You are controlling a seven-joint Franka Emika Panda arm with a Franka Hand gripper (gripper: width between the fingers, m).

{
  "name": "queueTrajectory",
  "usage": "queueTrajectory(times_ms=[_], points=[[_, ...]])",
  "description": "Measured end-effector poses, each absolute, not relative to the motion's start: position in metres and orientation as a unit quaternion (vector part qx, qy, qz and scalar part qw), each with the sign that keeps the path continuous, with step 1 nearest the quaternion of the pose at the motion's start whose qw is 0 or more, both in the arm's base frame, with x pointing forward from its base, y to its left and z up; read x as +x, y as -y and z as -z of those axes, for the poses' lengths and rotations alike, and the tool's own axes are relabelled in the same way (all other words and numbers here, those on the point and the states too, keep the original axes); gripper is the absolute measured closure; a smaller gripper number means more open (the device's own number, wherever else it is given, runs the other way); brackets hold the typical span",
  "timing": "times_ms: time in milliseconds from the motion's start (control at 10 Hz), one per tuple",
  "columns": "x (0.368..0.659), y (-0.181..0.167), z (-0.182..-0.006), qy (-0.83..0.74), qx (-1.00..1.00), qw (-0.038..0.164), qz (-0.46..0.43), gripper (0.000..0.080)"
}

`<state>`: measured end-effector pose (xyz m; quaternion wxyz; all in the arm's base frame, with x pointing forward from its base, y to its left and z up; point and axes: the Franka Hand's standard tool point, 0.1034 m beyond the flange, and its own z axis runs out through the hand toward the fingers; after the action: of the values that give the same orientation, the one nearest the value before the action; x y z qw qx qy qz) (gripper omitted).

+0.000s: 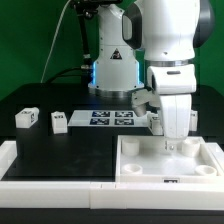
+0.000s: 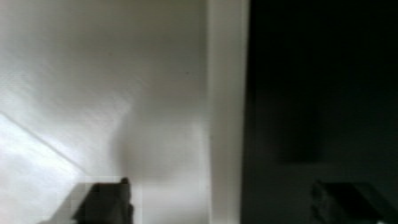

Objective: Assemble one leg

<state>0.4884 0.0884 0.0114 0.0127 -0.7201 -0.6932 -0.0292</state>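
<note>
Two legs (image 1: 25, 118) (image 1: 58, 121), small white blocks with marker tags, lie on the black table at the exterior view's left. Another white block (image 1: 154, 120) shows partly behind the arm. The large white tray-like piece (image 1: 140, 165) lies at the front right. My gripper (image 1: 171, 145) is lowered onto its far edge. In the wrist view my gripper (image 2: 224, 202) is open, its dark fingertips (image 2: 103, 203) wide apart. The white piece (image 2: 107, 100) fills one side, and its edge runs between the jaws against the dark table. No leg shows in the wrist view.
The marker board (image 1: 110, 117) lies flat at the middle back, in front of the robot base. A low white border (image 1: 45, 175) runs along the table's front and left side, next to the tray-like piece.
</note>
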Motion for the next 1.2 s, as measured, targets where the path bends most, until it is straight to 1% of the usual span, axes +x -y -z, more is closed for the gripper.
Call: queueTrajectory(times_ms=[100,200,400,500,800,900,1100,1200], points=[[0.488,-0.088,-0.011,0.693,-0.72,0.013,0.029,0.0211],[0.488,-0.088,-0.011,0.693,-0.72,0.013,0.029,0.0163],[0.488,-0.088,-0.012,0.691,-0.722,0.013,0.029,0.0153],[0.48,-0.087,-0.019,0.677,-0.736,0.011,0.028,0.0151],[0.446,-0.089,-0.06,0.641,-0.766,-0.007,0.033,0.0151],[0.44,-0.089,-0.064,0.632,-0.774,-0.009,0.035,0.0151],[0.441,-0.088,-0.062,0.625,-0.78,-0.007,0.034,0.0151],[0.441,-0.088,-0.062,0.59,-0.806,-0.004,0.035,0.0151]])
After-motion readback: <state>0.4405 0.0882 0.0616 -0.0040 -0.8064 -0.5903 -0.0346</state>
